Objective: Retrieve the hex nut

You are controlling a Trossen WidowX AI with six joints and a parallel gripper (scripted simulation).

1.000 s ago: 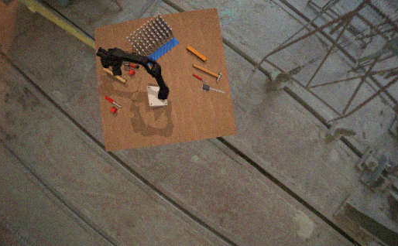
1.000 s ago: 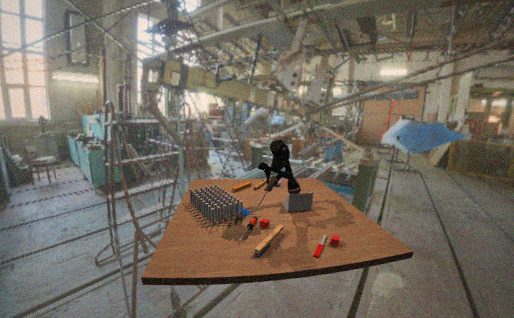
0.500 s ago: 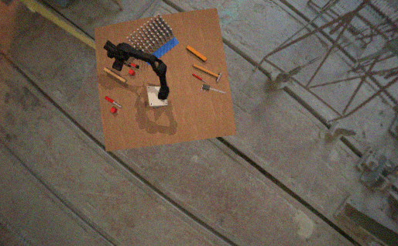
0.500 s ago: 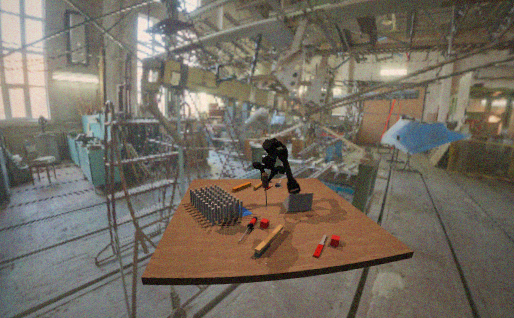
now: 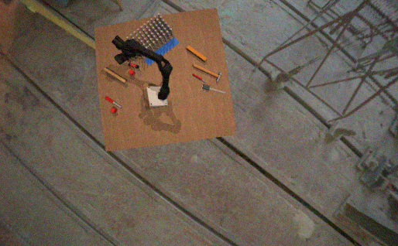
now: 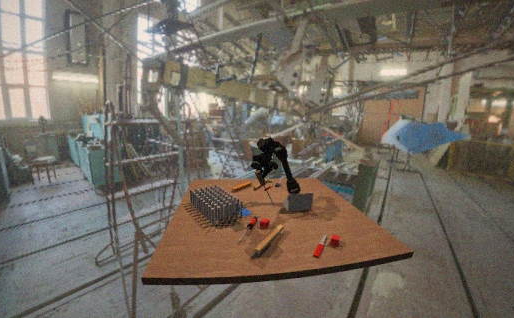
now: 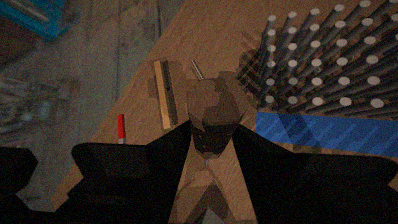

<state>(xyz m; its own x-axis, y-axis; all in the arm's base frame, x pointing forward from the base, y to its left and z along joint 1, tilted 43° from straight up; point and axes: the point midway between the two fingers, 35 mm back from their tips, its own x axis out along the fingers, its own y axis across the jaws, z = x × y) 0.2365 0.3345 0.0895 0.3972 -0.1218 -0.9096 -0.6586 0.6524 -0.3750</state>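
My gripper (image 6: 262,182) (image 7: 211,125) is shut on a dark-handled tool (image 7: 215,95), whose thin rod shows below the hand in the exterior view (image 6: 271,197). The hand is above the table, and the rod hangs slanted, outside the spacer field. The metal spacers (image 5: 152,31) (image 6: 215,205) (image 7: 316,63) stand upright in rows. The blue taped strip (image 5: 168,46) (image 6: 246,212) (image 7: 280,127) lies along their front, partly hidden by the arm in the top view. The nut cannot be made out in any view. The tool's far end is too small to tell its shape.
Near the spacers lie a red screwdriver (image 5: 134,65) (image 6: 252,223), a red block (image 5: 132,72) (image 6: 264,224) and a wooden bar (image 5: 114,75) (image 6: 269,241). Another red block (image 5: 113,110) (image 6: 335,240) lies further off. An orange bar (image 5: 196,53) and a hammer (image 5: 206,70) lie opposite.
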